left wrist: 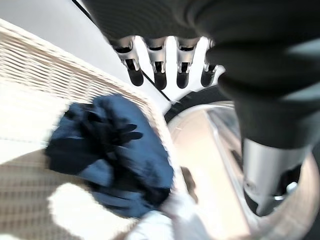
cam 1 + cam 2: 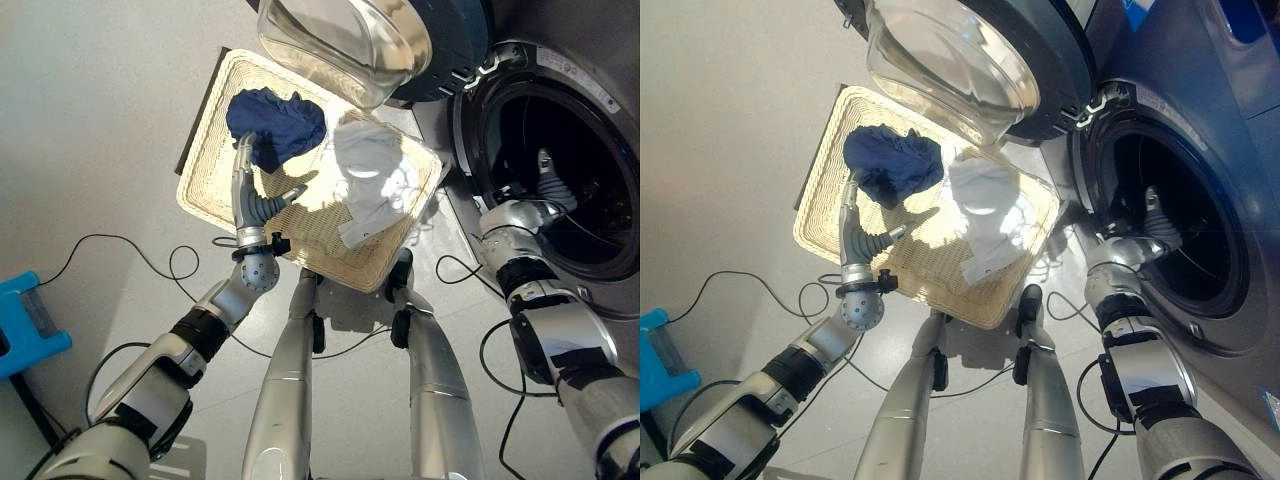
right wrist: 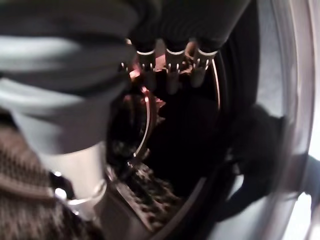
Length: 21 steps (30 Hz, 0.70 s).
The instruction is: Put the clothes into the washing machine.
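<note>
A cream wicker basket (image 2: 200,190) lies on the floor and holds a dark blue garment (image 2: 280,125) at its far left and a white garment (image 2: 375,175) to the right of it. My left hand (image 2: 250,195) is over the basket, open, its straight fingers (image 1: 160,75) reaching up to the near edge of the blue garment (image 1: 110,155). The washing machine's dark drum (image 2: 570,170) stands open on the right. My right hand (image 2: 548,185) is inside the drum's mouth, open, with nothing seen in it; its fingers (image 3: 172,67) point into the dark.
The machine's round glass door (image 2: 350,40) is swung open and hangs over the basket's far right edge. A blue plastic object (image 2: 30,320) sits on the grey floor at the far left.
</note>
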Motion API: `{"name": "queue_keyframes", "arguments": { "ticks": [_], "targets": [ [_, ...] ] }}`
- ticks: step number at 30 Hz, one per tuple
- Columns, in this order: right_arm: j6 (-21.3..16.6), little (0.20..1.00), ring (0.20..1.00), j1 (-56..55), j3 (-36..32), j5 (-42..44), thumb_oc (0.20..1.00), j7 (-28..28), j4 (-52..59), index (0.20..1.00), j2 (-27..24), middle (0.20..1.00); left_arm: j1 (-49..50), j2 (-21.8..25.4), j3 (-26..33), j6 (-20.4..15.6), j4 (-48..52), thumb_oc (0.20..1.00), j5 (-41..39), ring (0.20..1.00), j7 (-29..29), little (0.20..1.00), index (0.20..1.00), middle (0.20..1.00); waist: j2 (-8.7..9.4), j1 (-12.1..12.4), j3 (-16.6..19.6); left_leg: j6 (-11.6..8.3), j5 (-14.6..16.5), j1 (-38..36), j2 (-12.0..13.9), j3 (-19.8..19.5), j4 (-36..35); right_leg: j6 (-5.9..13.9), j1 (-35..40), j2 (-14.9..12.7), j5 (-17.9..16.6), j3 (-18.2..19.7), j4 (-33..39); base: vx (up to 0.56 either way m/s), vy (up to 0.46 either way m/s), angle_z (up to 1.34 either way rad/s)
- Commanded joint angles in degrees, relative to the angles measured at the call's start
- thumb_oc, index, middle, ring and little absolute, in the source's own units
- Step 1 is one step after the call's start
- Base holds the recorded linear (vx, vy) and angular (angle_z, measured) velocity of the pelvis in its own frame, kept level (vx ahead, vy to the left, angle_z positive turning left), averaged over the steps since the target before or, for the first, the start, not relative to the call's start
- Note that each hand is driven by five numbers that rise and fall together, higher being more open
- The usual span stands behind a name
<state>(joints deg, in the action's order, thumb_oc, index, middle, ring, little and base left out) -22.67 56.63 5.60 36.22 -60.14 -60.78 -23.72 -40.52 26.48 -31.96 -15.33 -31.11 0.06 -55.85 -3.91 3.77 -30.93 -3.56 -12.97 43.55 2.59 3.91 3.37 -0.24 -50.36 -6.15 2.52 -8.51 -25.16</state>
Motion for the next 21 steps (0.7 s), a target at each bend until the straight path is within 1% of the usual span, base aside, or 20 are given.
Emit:
{"name": "queue_keyframes", "arguments": {
  "ticks": [1,3,4,5,6,9,10,11,12,13,14,15,17,19,21],
  "targets": [
    [2.34,1.0,1.0,-1.35,2.9,-6.99,1.0,-8.15,3.39,1.0,-2.7,1.0,-2.55,-2.46,3.52,2.84,-2.17,1.0,4.72,1.0,-3.64,1.0,1.0,1.0,-3.3,-1.98,1.13,1.06,6.74,0.64,-5.28,3.2,6.05,5.25,2.5,1.33,-7.36,-4.66,6.68,0.01,0.055,-0.01],
    [3.68,1.0,1.0,-1.4,3.75,-7.87,1.0,-10.68,3.91,1.0,-1.87,1.0,-4.27,-2.27,3.49,5.76,-5.24,1.0,5.9,1.0,-4.38,1.0,1.0,1.0,-3.21,-2.52,1.13,0.81,6.53,1.17,-5.0,3.72,6.1,5.21,1.96,1.74,-7.35,-4.15,6.7,0.01,0.079,-0.02],
    [3.56,1.0,1.0,-1.46,4.2,-7.93,1.0,-11.8,4.14,1.0,-1.26,1.0,-5.51,-2.3,3.44,7.29,-6.96,1.0,5.82,1.0,-4.42,1.0,1.0,1.0,-3.17,-2.9,1.13,0.62,6.36,1.5,-4.76,4.1,6.02,5.16,1.54,1.99,-7.37,-3.71,6.72,0.02,0.117,-0.02],
    [2.82,1.0,1.0,-1.66,4.97,-8.49,1.0,-11.2,4.57,1.0,-0.47,1.0,-7.23,-2.2,3.77,8.55,-9.51,1.0,6.68,1.0,-4.1,1.0,1.0,1.0,-3.05,-3.44,1.13,0.47,6.18,1.85,-4.54,4.42,5.86,5.14,1.23,2.29,-7.41,-3.24,7.0,0.01,0.095,-0.03],
    [2.79,1.0,1.0,-1.65,5.04,-8.55,1.0,-11.13,4.62,1.0,-0.42,1.0,-7.41,-2.17,3.75,8.51,-9.7,1.0,6.67,1.0,-4.2,1.0,1.0,1.0,-3.01,-3.46,1.13,0.46,6.16,1.9,-4.52,4.48,5.84,5.13,1.16,2.32,-7.41,-3.18,7.0,0.01,0.113,-0.05],
    [2.88,1.0,1.0,-2.29,7.97,-9.25,1.0,-11.74,7.91,1.0,1.63,1.0,-12.28,-1.42,2.9,13.77,-14.97,1.0,8.86,1.0,-2.74,1.0,1.0,1.0,-2.77,-4.85,1.13,-0.11,5.58,2.85,-3.96,5.77,5.55,4.9,0.07,3.03,-7.46,-2.05,7.16,0.02,0.14,-0.16],
    [2.8,1.0,1.0,-2.41,8.12,-9.2,1.0,-11.68,8.18,1.0,1.8,1.0,-12.8,-1.27,2.72,14.21,-15.45,1.0,8.89,1.0,-2.58,1.0,1.0,1.0,-2.7,-4.98,1.13,-0.17,5.52,2.96,-3.89,5.93,5.53,4.89,-0.07,3.09,-7.46,-1.89,7.14,0.02,0.143,-0.13],
    [2.39,1.0,1.0,-3.13,9.31,-9.0,1.0,-11.56,9.46,1.0,2.49,1.0,-14.96,-0.62,1.91,16.38,-17.55,1.0,9.85,1.0,-2.08,1.0,1.0,1.0,-2.43,-5.67,1.13,-0.37,5.31,3.33,-3.57,6.41,5.43,4.84,-0.47,3.32,-7.47,-1.36,7.19,0.02,0.084,-0.08],
    [2.39,1.0,1.0,-3.13,9.31,-9.0,1.0,-11.56,9.46,1.0,2.49,1.0,-14.96,-0.62,1.91,16.38,-17.55,1.0,9.85,1.0,-2.08,1.0,1.0,1.0,-2.43,-5.67,1.13,-0.37,5.31,3.33,-3.57,6.41,5.43,4.84,-0.47,3.32,-7.47,-1.36,7.19,0.02,0.139,-0.11],
    [2.11,1.0,1.0,-3.8,10.84,-8.44,1.0,-10.57,11.18,1.0,2.99,1.0,-17.67,0.36,0.71,18.89,-20.13,1.0,10.65,1.0,-0.91,1.0,1.0,1.0,-2.08,-6.4,1.13,-0.6,5.04,3.92,-3.24,6.98,5.3,4.75,-1.04,3.57,-7.52,-0.85,7.31,0.01,0.091,-0.13],
    [2.14,1.0,1.0,-3.96,11.2,-8.3,1.0,-10.32,11.7,1.0,3.09,1.0,-18.38,0.58,0.31,19.54,-20.76,1.0,10.88,1.0,-0.6,1.0,1.0,1.0,-1.95,-6.56,1.13,-0.67,4.96,4.1,-3.17,7.15,5.27,4.73,-1.24,3.62,-7.56,-0.7,7.33,0.02,0.138,-0.16],
    [2.02,1.0,1.0,-4.49,12.29,-7.8,1.0,-9.79,12.98,1.0,3.48,1.0,-19.92,1.08,-0.67,21.11,-22.14,1.0,11.46,1.0,0.24,1.0,1.0,1.0,-1.73,-7.0,1.13,-0.84,4.75,4.53,-2.96,7.45,5.2,4.74,-1.65,3.72,-7.68,-0.46,7.44,0.01,0.078,-0.13],
    [1.77,1.0,1.0,-4.84,12.97,-7.3,1.0,-9.48,13.75,1.0,3.66,1.0,-20.74,1.42,-1.25,22.17,-22.97,1.0,12.04,1.0,0.75,1.0,1.0,1.0,-1.55,-7.24,1.13,-0.92,4.64,4.81,-2.84,7.61,5.19,4.72,-1.96,3.79,-7.79,-0.23,7.5,0.01,0.073,-0.1],
    [0.81,1.0,1.0,-5.91,14.87,-5.24,1.0,-8.4,16.01,1.0,3.78,1.0,-23.18,2.64,-3.39,25.64,-25.63,1.0,13.57,1.0,1.72,1.0,1.0,1.0,-1.02,-8.02,1.13,-1.11,4.3,5.79,-2.49,8.1,4.98,4.76,-2.9,3.97,-8.16,0.32,8.01,0.01,0.11,-0.12],
    [0.16,1.0,1.0,-6.54,15.76,-4.91,1.0,-8.36,17.17,1.0,3.76,1.0,-24.28,3.31,-4.49,27.63,-26.85,1.0,14.04,1.0,1.61,1.0,1.0,1.0,-0.64,-8.4,1.13,-1.17,4.22,6.4,-2.35,8.21,5.07,4.81,-3.45,4.03,-8.43,0.61,8.27,0.01,0.063,-0.14]
  ]
}}
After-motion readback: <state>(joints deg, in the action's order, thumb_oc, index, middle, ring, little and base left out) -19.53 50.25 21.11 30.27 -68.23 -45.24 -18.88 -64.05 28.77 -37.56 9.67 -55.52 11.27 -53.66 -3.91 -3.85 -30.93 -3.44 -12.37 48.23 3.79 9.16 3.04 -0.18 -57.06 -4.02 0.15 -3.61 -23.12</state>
